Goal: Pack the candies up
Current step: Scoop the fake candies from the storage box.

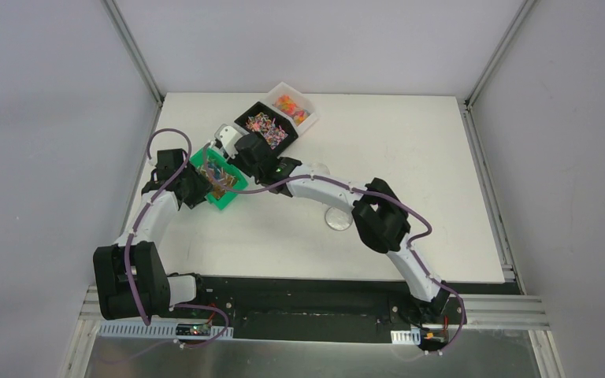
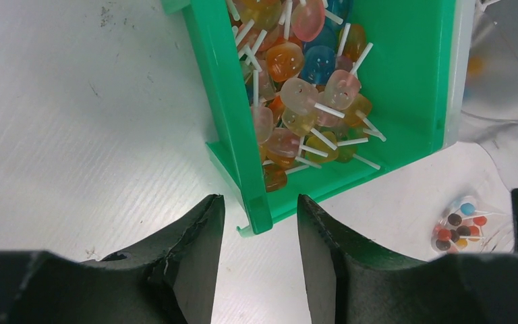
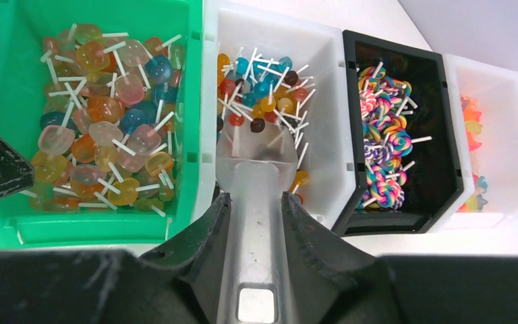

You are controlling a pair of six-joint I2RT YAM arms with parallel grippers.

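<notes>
The candies are small lollipops on white sticks, sorted into bins. Flat pastel ones fill the green bin, and small round ones lie in the white bin beside it. My right gripper is shut on the handle of a translucent scoop, whose bowl rests among the round candies. My left gripper is open, one jaw on each side of the near corner of the green bin, with a gap on both sides. From above, both grippers meet at the bins.
A black bin of swirled lollipops and a further white bin of orange sweets continue the row. A clear round jar stands mid-table under the right arm. A few round candies show through something clear at the lower right.
</notes>
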